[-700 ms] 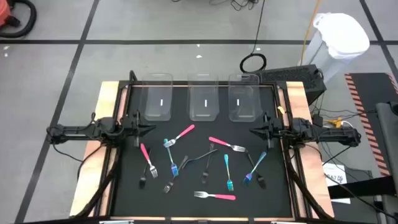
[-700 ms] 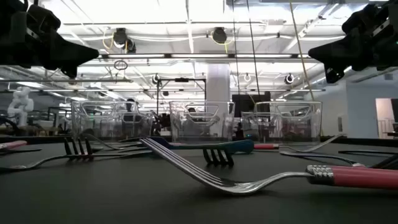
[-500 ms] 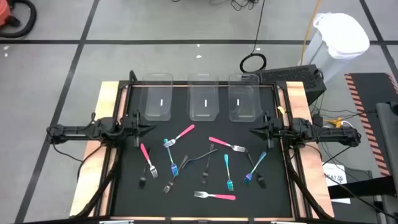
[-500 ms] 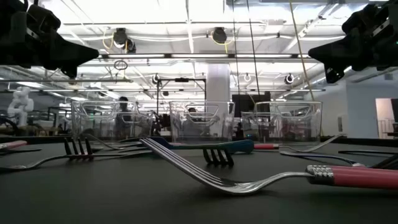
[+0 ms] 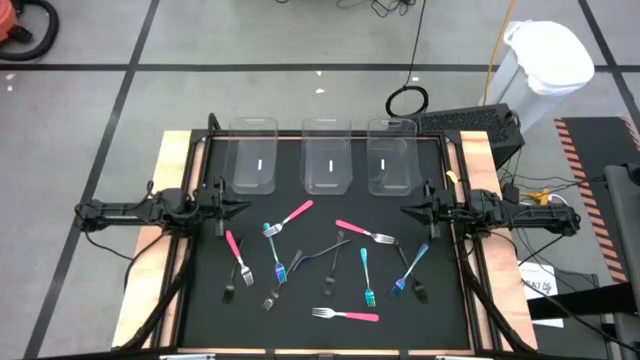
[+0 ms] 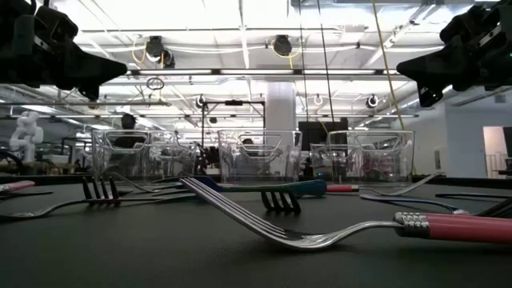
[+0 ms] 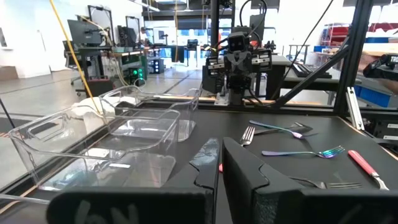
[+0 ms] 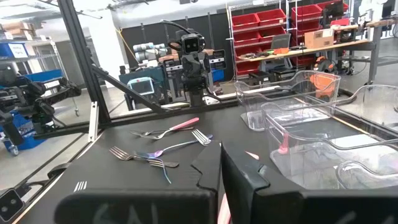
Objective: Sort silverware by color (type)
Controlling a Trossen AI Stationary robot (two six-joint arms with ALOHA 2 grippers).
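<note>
Several forks lie flat and scattered on the black mat (image 5: 440, 320). Pink-handled ones include one at the centre (image 5: 293, 215) and one near the front (image 5: 350, 315). Blue-handled ones include one left of centre (image 5: 275, 250) and one on the right (image 5: 367, 275). Dark ones include one in the middle (image 5: 318, 256). My left gripper (image 5: 243, 207) is shut and empty above the mat's left edge, pointing right; it also shows in its wrist view (image 7: 219, 155). My right gripper (image 5: 404, 210) is shut and empty above the right edge, pointing left; it also shows in its wrist view (image 8: 219, 158).
Three clear plastic bins stand in a row at the mat's far side: left (image 5: 253, 160), middle (image 5: 327, 162), right (image 5: 390, 162). Wooden table borders (image 5: 165, 200) flank the mat. A white bin (image 5: 545, 60) and cables stand off the table at the far right.
</note>
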